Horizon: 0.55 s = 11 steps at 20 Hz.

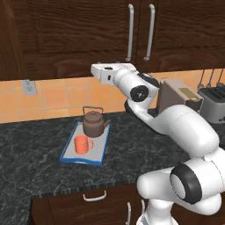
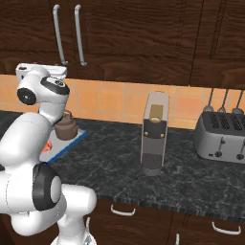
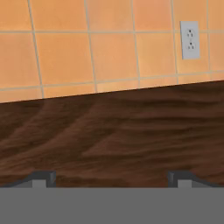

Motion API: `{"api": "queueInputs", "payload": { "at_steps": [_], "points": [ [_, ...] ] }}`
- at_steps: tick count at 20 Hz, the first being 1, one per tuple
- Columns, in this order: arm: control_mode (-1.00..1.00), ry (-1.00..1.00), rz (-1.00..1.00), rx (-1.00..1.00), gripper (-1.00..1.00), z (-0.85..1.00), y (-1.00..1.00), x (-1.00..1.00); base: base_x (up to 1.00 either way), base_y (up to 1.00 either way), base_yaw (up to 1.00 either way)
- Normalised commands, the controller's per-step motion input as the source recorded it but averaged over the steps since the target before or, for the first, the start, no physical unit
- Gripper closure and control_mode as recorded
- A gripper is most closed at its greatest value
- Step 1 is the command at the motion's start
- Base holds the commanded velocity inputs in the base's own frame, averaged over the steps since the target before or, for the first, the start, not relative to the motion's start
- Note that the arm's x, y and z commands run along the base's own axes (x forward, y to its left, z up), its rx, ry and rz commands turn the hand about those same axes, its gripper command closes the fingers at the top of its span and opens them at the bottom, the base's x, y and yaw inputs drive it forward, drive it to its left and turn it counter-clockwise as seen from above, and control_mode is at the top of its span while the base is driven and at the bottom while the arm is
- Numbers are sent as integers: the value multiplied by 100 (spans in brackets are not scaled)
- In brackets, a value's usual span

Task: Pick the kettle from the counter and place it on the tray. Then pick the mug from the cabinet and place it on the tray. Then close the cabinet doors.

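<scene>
Nearest to us in the left base view is the white arm with dark joints, rising from the lower right and reaching up toward the wall. Beyond it, on the dark black-grey marbled stone counter point(image 1: 26, 149), lies the flat rectangular tray with a pale base and bright blue rim point(image 1: 70, 154). On the tray stand the squat round brown kettle with a thin arched wire handle point(image 1: 93, 123) and, just in front of it, the small orange-red cylindrical mug with a loop handle point(image 1: 81, 144). Above, the two tall dark brown wood-grain cabinet doors point(image 1: 88, 30) stand shut, their silver bar handles side by side.

In the right base view the arm again stands closest, at the lower left. Behind it we see the kettle point(image 2: 67, 127) on the tray point(image 2: 72, 140), a boxy grey-brown coffee machine point(image 2: 154, 139) in mid-counter, and a silver toaster point(image 2: 221, 136) to the far right.

In the hand view the gripper point(image 3: 111, 177) shows its two dark finger tips point(image 3: 43, 177) set wide apart, released and holding nothing, facing dark wood grain with orange wall tiles and a grey wall socket point(image 3: 190, 40) beyond.
</scene>
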Motion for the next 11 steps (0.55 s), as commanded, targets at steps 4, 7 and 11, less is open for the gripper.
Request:
{"api": "queueInputs", "payload": {
  "at_steps": [4,7,11],
  "points": [
    [-100,24,31,8,-100,-13,-28,100,0,0,0],
    [-100,24,28,9,-100,-11,-22,91,0,0,0],
    [-100,23,22,6,-100,-15,-10,79,0,0,0]
  ]
}}
